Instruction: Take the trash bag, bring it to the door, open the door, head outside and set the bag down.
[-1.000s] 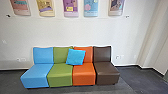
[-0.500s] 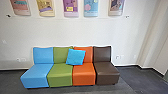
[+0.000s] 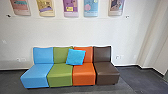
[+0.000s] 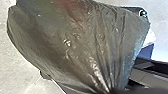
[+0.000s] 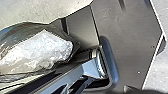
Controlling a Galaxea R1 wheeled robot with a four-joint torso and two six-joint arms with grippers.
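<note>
Trash bag [image 4: 75,45], thin glossy dark plastic, creased; neck grasped by left gripper [image 4: 120,91], long axis running from there to the broad, rounded end. Right gripper [image 5: 147,91]: state cannot be determined. Sofa [image 3: 60,75]: smooth, padded, four-coloured; square blue cushion [image 3: 75,57] leaning on its backrest, pale wall [image 3: 75,31] behind it, posters [image 3: 71,7] above it.

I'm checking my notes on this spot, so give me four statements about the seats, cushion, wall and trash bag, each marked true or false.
1. The cushion is bright blue. True.
2. The brown seat stands between the blue and green ones. False: it is at one end, next to the orange seat.
3. The left wrist view shows a dark trash bag. True.
4. The wall above the seats is bare. False: posters hang there.
</note>
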